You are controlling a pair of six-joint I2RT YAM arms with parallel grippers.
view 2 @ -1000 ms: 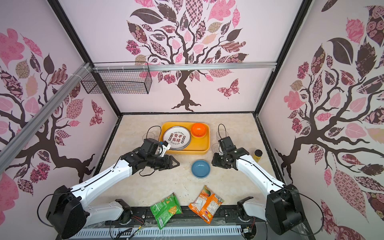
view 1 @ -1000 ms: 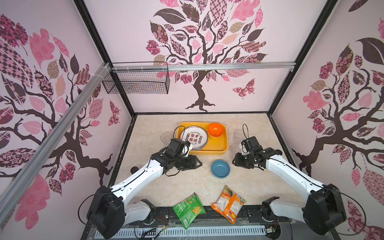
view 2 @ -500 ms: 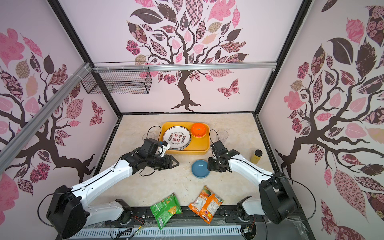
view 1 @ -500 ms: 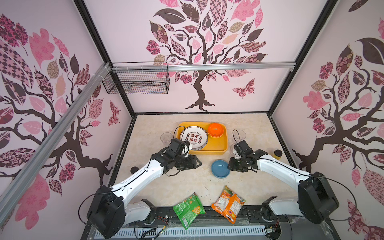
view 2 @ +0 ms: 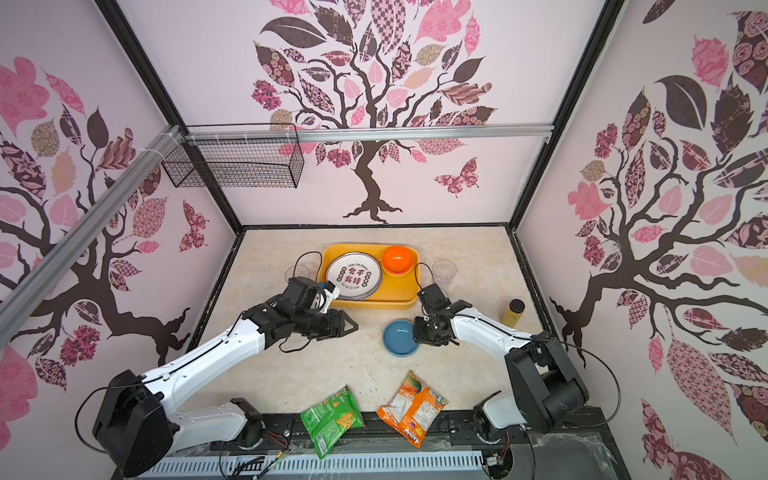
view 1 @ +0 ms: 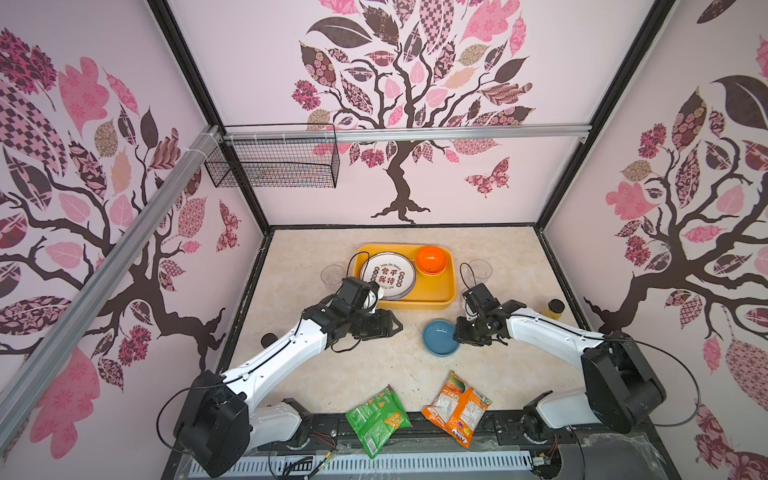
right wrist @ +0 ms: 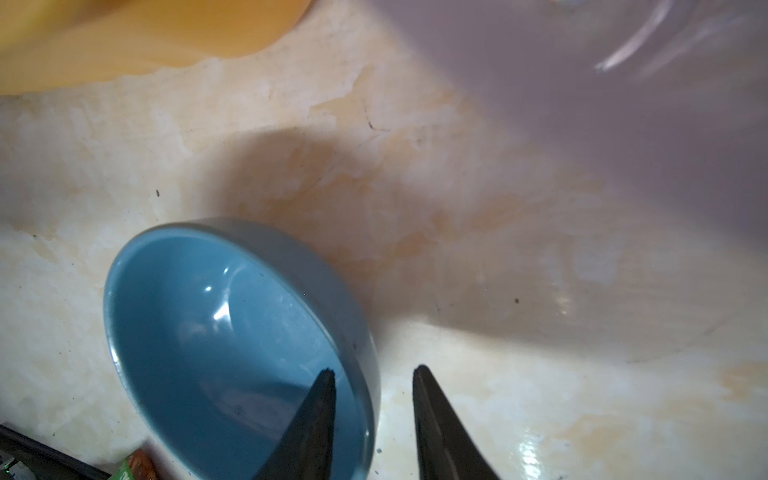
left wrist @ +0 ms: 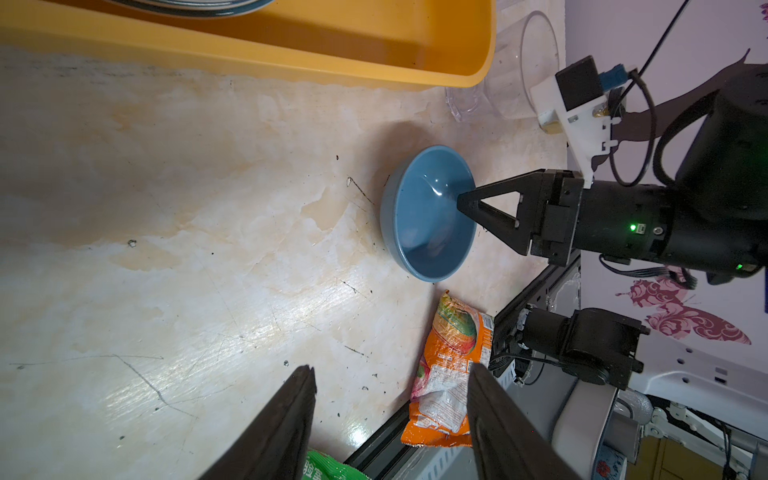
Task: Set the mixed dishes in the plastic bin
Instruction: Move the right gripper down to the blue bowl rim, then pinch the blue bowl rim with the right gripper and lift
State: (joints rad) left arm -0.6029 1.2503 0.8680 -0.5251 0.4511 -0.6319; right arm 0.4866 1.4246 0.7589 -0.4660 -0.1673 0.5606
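Observation:
The yellow-orange plastic bin (view 1: 415, 305) (view 2: 374, 303) holds a stack of white plates (view 1: 387, 274) and an orange bowl (view 1: 431, 259). A blue bowl (view 1: 438, 338) (view 2: 399, 337) (right wrist: 216, 332) sits on the table in front of the bin. My right gripper (view 1: 457, 332) (right wrist: 374, 369) straddles the bowl's right rim, one finger inside and one outside. Its jaws are still apart, with a gap beside the outer finger. A clear cup (view 1: 332, 275) stands left of the bin and another cup (view 1: 478, 271) right of it. My left gripper (view 1: 397, 324) (left wrist: 391, 368) hovers open and empty left of the bowl.
A green snack bag (view 1: 376, 419) and an orange snack bag (view 1: 455, 409) lie at the table's front edge. A small yellow bottle (view 1: 555, 309) stands by the right wall. A black wire basket (view 1: 274, 164) hangs high at the back left.
My right gripper has moved left to the blue bowl's rim, and its jaws have narrowed. The left arm has not moved.

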